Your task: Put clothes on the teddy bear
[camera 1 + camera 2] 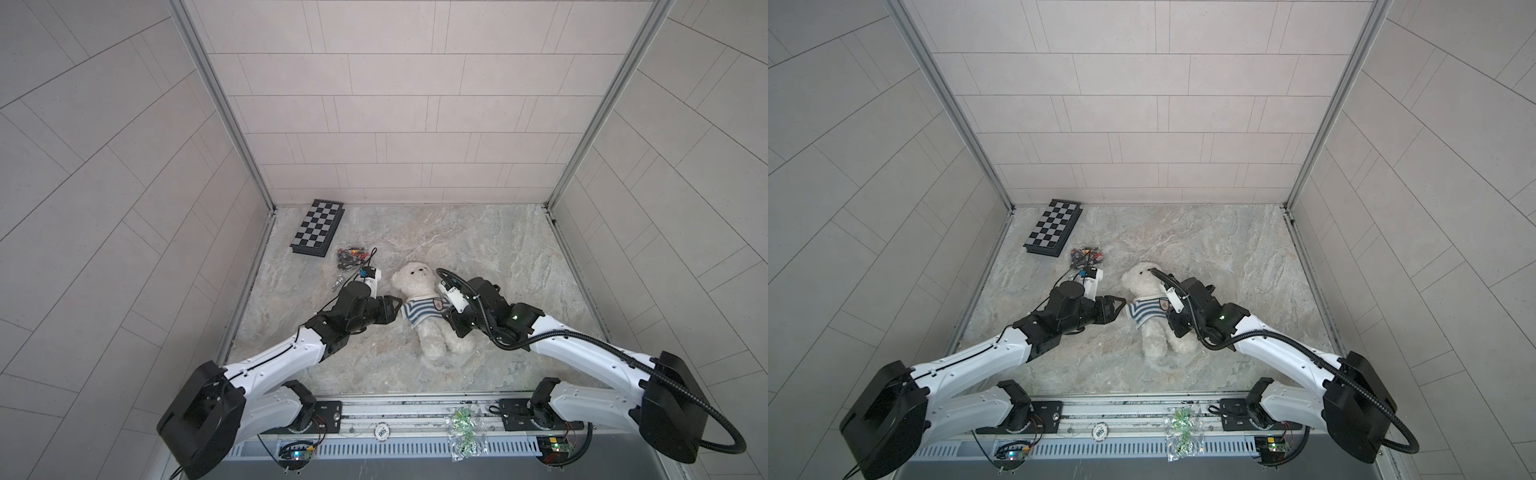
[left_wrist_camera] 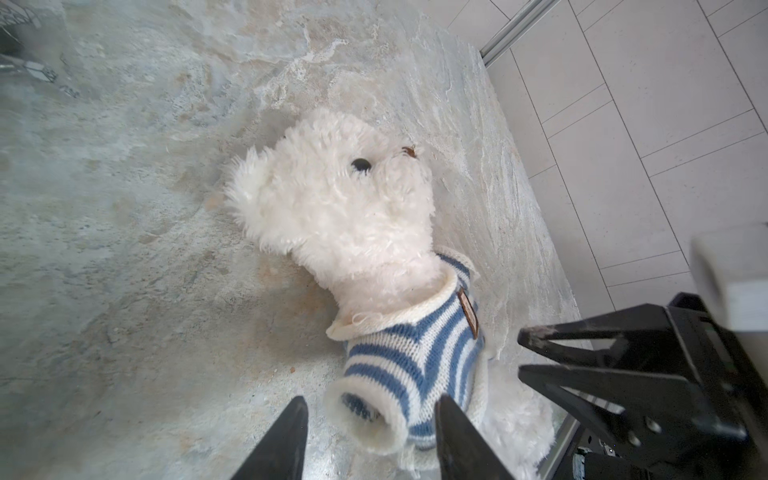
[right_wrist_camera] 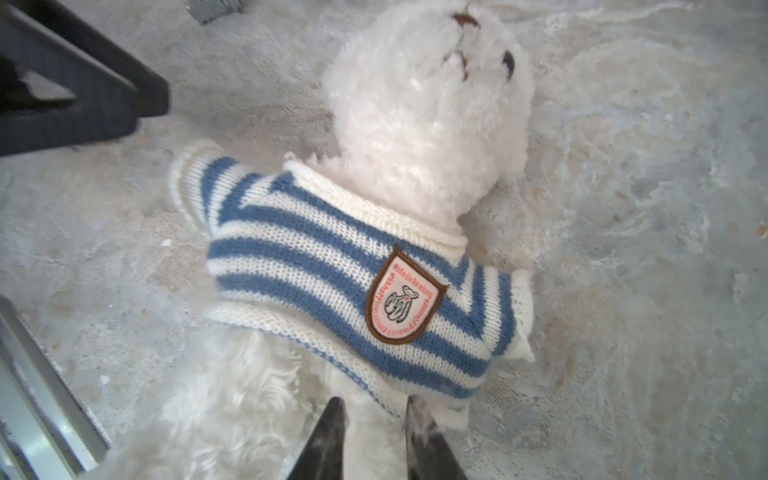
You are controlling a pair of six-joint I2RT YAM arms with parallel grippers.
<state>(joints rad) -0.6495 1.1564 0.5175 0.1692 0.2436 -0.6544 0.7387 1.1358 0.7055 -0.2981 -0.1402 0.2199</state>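
Teddy bear [image 1: 419,286] lies face-up mid-table [image 1: 498,257], head toward the back edge. Striped sweater [image 1: 424,309] is over the torso; sleeves look empty, so arms probably remain. Left gripper [image 2: 372,409] is half-open at a cuff. Right gripper [image 3: 374,409] is narrowly parted at the hem.

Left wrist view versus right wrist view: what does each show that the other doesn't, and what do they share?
Only the left wrist view: the open cuff of a sleeve, no paw showing in it. Only the right wrist view: the badge face-on, its bear drawing visible, and the stitched mouth. Both: the teddy bear lying in the striped sweater on the marbled table, plus the left gripper and right gripper.
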